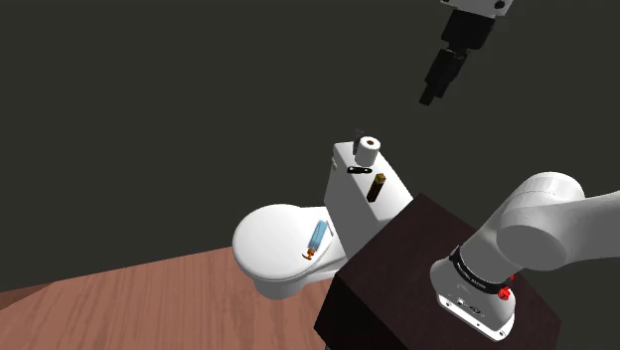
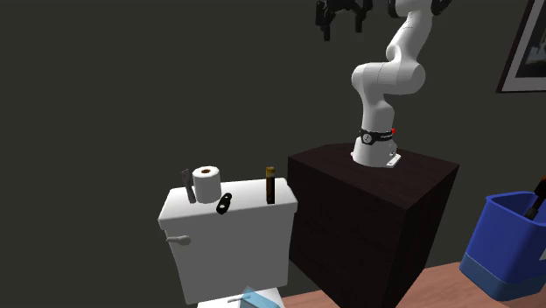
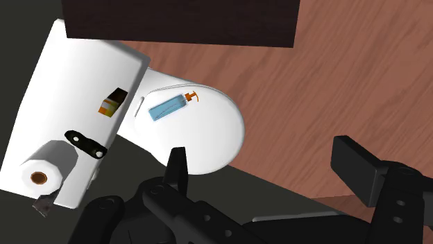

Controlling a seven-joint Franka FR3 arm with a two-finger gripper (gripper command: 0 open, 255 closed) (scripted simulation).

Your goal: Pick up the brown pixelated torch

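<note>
The brown pixelated torch (image 1: 378, 187) stands upright on the white toilet tank (image 1: 345, 204), near the end closest to the dark stand. In the second exterior view the torch (image 2: 270, 185) rises from the tank lid (image 2: 249, 210) at its right end. From the wrist view I look down on the torch's (image 3: 112, 102) orange top. My black gripper (image 1: 428, 97) hangs high above the tank, well clear of everything. In the wrist view the gripper (image 3: 267, 166) is open with nothing between its fingers. It also shows near the second exterior view's top edge (image 2: 341, 22).
On the tank lid also stand a toilet paper roll (image 1: 369, 151), a small black object (image 1: 360, 170) and a grey piece (image 2: 187, 185). A blue bottle (image 1: 317, 239) lies on the toilet's shut lid (image 1: 273, 239). The dark stand (image 2: 376, 201) adjoins the tank; a blue bin (image 2: 512, 245) stands beyond it.
</note>
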